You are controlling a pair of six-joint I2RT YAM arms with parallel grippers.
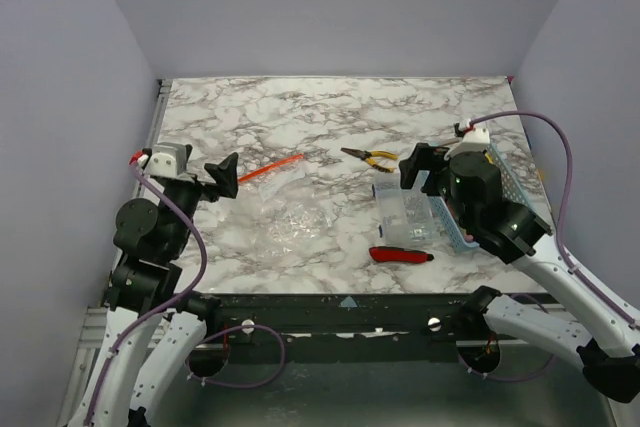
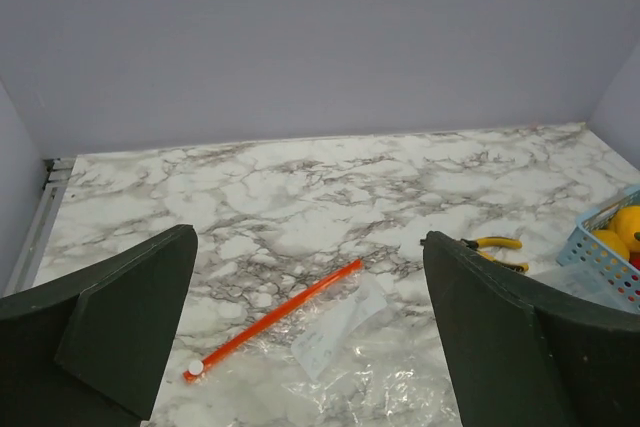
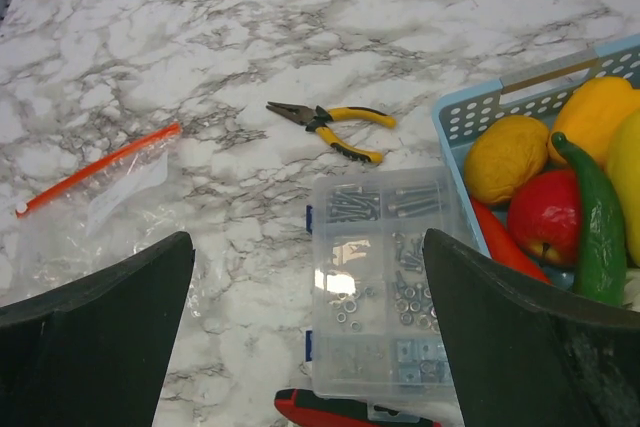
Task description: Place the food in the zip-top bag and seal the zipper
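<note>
The zip-top bag (image 1: 297,213) lies flat and crinkled on the marble table, left of centre, with its orange-red zipper (image 1: 270,169) along the far left edge. My left gripper (image 1: 217,179) hovers open just left of it; the left wrist view shows the zipper (image 2: 275,319) and bag (image 2: 385,372) below its spread fingers (image 2: 308,237). The food (image 3: 545,215), yellow, red and green pieces, sits in a light blue basket (image 3: 470,115) at the right. My right gripper (image 3: 308,237) is open and empty above the clear box, beside the basket.
A clear compartment box of screws (image 1: 405,217) lies left of the basket (image 1: 512,183). Yellow-handled pliers (image 1: 368,157) lie behind it, and a red-handled knife (image 1: 400,255) lies in front near the table edge. Walls close in the table on three sides.
</note>
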